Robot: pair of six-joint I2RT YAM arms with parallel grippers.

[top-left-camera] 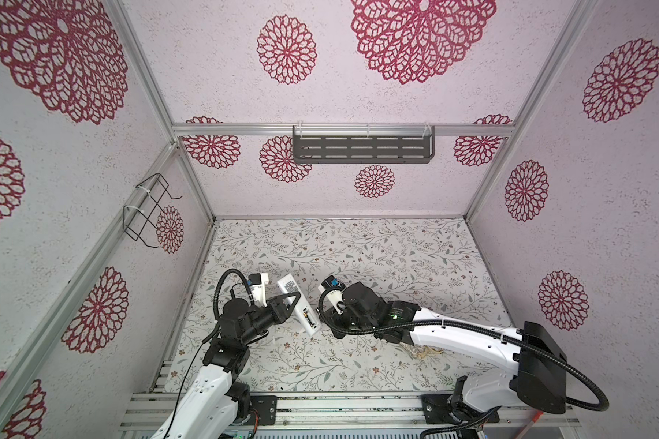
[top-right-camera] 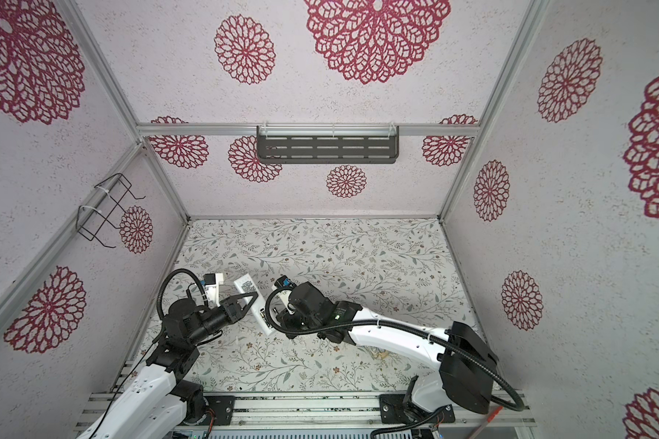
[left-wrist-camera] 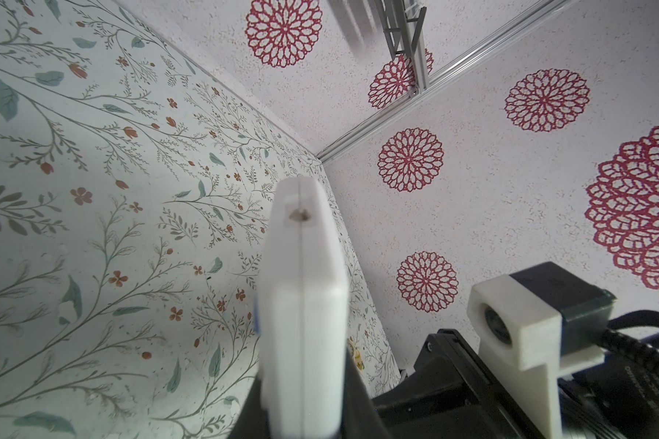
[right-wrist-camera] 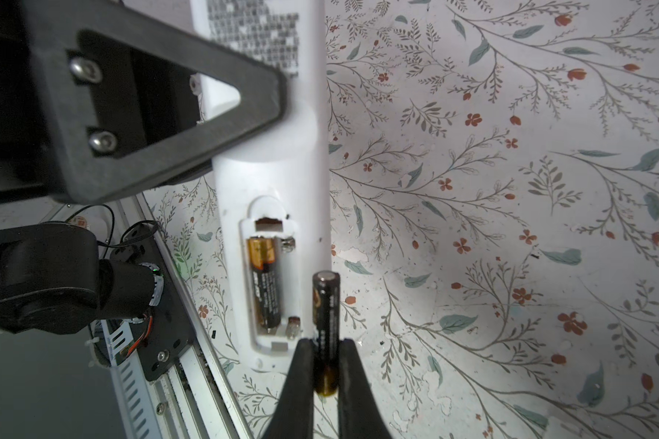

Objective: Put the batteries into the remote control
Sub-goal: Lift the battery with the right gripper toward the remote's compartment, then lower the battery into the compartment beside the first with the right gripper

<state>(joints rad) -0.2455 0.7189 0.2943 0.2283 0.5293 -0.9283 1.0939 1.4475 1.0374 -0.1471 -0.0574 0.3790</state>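
Remote control (top-left-camera: 304,311): white bar, back facing up, at lower centre-left in both top views (top-right-camera: 261,313), set aslant over the floral table (top-left-camera: 377,258).

Left gripper (top-left-camera: 290,298): comes in from the left and is clamped across the remote control's middle. One black triangular finger lies over its back.

Right arm (top-left-camera: 453,334): reaches in from the lower right. Its wrist sits just beside the remote control's nearer end, and from above the wrist hides its fingers.

Left wrist view: the remote control (left-wrist-camera: 305,304) is seen edge-on, rising from bottom centre to mid-frame. Black fingers (left-wrist-camera: 358,403) press on both of its faces at the bottom edge. A white-housed wrist camera (left-wrist-camera: 510,334) sits at lower right.

Right wrist view: the remote control (right-wrist-camera: 271,178) runs from the top, left of centre, down to lower centre, with a code sticker (right-wrist-camera: 255,34) at the top. The left gripper's finger crosses it at upper left.

Battery compartment (right-wrist-camera: 290,281): open, at lower centre.

Seated battery (right-wrist-camera: 266,285): lies in the compartment's left slot, gold band toward the top of the frame. The right slot shows metal contacts at both ends.

Right gripper (right-wrist-camera: 326,344): at bottom centre, narrowly closed on the gripped battery (right-wrist-camera: 326,311).

Gripped battery: black, lying parallel to the remote control just right of the compartment, over the remote control's right edge. Its gold band is down between the fingers. Contact with the remote control cannot be told.
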